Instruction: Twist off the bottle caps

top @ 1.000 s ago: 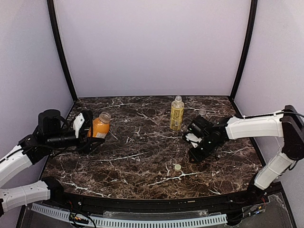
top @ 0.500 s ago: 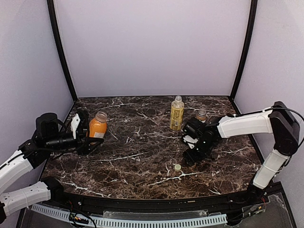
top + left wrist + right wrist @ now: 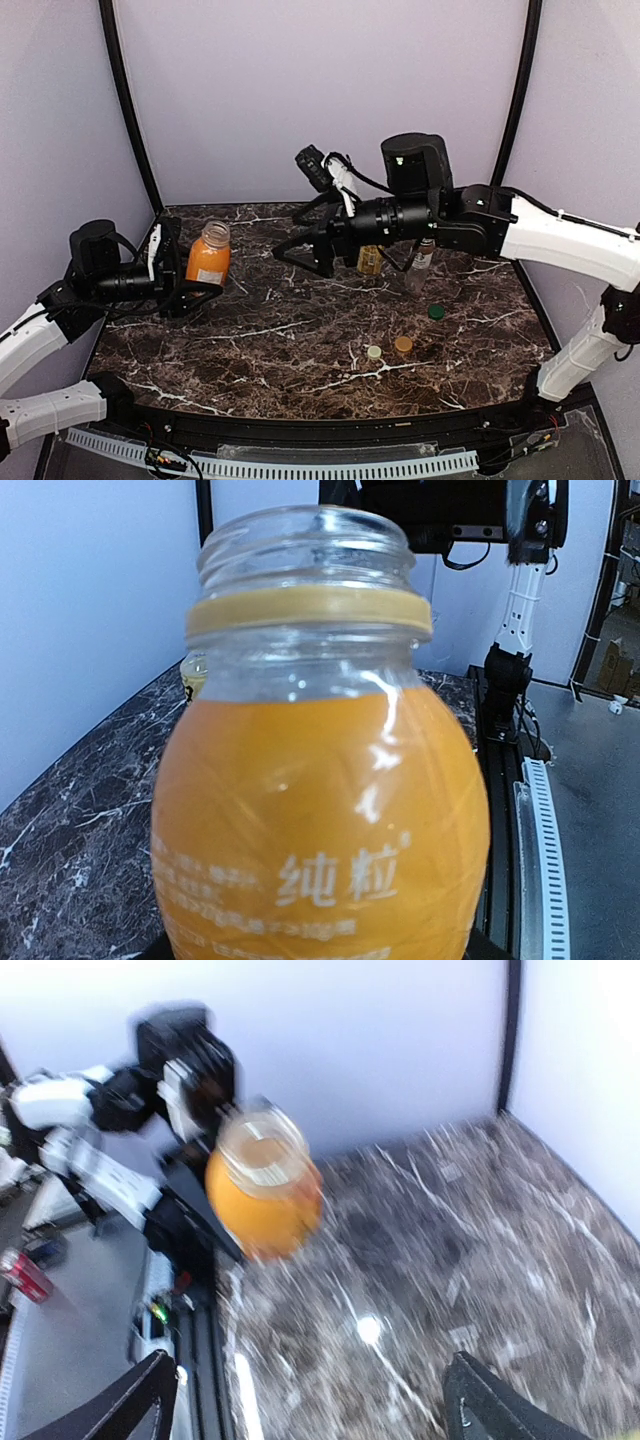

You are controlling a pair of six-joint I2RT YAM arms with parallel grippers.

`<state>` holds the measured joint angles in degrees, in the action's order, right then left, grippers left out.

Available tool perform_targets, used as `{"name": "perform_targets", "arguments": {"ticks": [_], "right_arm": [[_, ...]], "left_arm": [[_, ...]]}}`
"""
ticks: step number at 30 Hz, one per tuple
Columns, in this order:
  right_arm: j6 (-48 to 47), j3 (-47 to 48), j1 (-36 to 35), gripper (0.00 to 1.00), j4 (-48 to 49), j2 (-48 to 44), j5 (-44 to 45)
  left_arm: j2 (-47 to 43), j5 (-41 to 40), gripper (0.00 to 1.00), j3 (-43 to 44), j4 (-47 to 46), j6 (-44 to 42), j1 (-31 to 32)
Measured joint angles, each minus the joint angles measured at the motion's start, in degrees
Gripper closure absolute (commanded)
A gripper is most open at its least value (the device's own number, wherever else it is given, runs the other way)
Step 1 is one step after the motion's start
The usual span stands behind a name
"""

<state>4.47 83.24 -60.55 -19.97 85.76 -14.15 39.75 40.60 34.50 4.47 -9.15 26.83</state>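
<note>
The squat orange bottle (image 3: 208,264) is held upright above the table's left with its mouth bare, and my left gripper (image 3: 192,268) is shut on its body. It fills the left wrist view as the orange bottle (image 3: 320,820). My right gripper (image 3: 290,235) hangs open and empty above the middle of the table, pointing left at that bottle (image 3: 262,1198). The right arm partly hides the yellow-labelled bottle (image 3: 369,261); the clear bottle (image 3: 420,266) stands beside it. Three caps lie loose on the marble: green (image 3: 436,311), tan (image 3: 403,344), cream (image 3: 374,352).
Purple walls and black corner posts (image 3: 125,100) close in the dark marble table (image 3: 280,340). The raised right arm (image 3: 470,225) spans the back right of the table. The right wrist view is motion-blurred; the left arm (image 3: 120,1100) shows behind the orange bottle.
My right gripper has opened, lifted off the table and swung left toward the orange bottle. A tan cap and a green cap now show where it worked. The left gripper still holds its bottle upright.
</note>
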Motion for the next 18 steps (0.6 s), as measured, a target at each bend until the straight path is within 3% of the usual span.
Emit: {"name": "perform_targets", "arguments": {"ticks": [3,8,14,18], "right_arm": [[1.18,-0.2,-1.86,0.07,18.32,1.75,-8.17],[4.57,4.42,-1.92,0.09,34.29,11.37,-13.68],[6.51,9.99,-2.86,0.22,38.14,20.74,-15.61],[7.76,10.71,-3.54,0.46,39.06,22.16,-16.35]], "left_arm": [[0.63,2.58,0.95,1.42,-0.37,-0.07,0.0],[1.18,4.35,0.95,3.17,-0.94,-0.07,0.0],[1.33,4.94,0.96,3.41,-1.46,-0.07,0.0],[1.4,5.03,0.95,3.41,-1.51,-0.07,0.0]]}}
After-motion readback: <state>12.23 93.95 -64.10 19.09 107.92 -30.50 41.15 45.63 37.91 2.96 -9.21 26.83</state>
